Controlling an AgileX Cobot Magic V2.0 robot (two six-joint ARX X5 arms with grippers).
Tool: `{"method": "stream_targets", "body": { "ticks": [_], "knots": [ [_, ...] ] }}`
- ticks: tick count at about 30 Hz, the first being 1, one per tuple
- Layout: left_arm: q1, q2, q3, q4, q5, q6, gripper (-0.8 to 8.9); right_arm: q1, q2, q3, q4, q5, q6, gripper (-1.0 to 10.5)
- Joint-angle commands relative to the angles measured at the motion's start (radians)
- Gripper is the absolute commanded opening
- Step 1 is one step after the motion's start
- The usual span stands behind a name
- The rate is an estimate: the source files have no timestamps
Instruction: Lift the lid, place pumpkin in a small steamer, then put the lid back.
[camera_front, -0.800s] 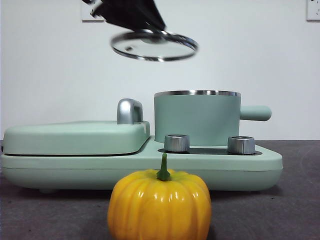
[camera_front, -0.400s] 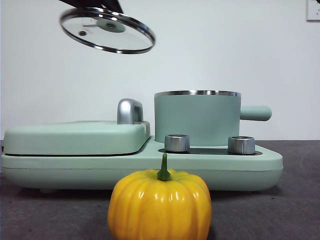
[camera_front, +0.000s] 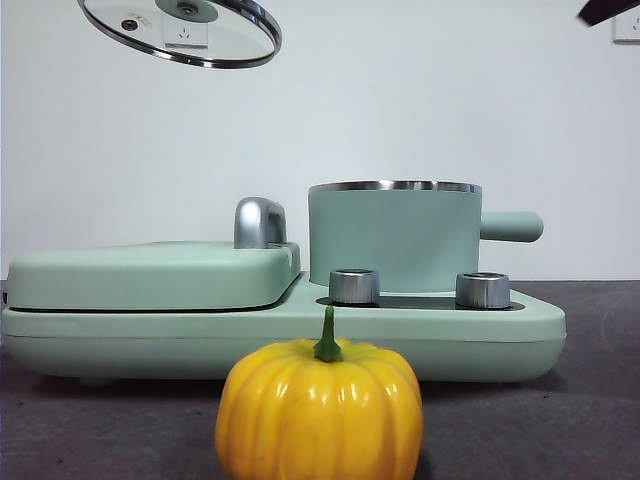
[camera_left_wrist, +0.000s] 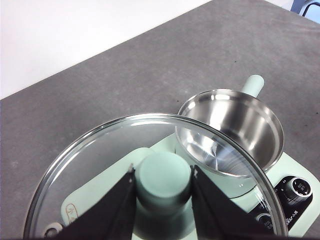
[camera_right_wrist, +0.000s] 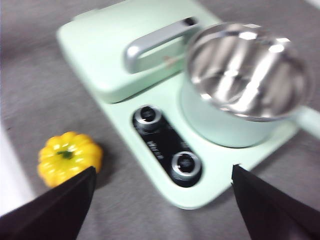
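Left gripper (camera_left_wrist: 162, 187) clamped on knob of lid (camera_front: 180, 32), lid held tilted, high in air. Small steamer (camera_front: 394, 236) below and off to one side of that gripper, uncovered, bare steel inside. Right gripper (camera_right_wrist: 162, 200) spread wide, holding nothing, hovering above the appliance (camera_front: 440, 335). Pumpkin (camera_front: 319, 410) on bench (camera_front: 560, 420) under and beside right gripper, clear of steamer.
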Motion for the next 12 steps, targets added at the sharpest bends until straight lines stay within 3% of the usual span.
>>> {"method": "stream_targets", "body": {
  "ticks": [1, 12],
  "knots": [
    [0.002, -0.010, 0.031, 0.024, 0.001, 0.010, 0.15, 0.045, 0.034, 0.019, -0.001, -0.010, 0.011, 4.4],
    [0.019, -0.011, 0.031, 0.026, 0.001, 0.018, 0.15, 0.222, 0.211, 0.019, -0.011, -0.028, 0.008, 5.2]
  ]
}}
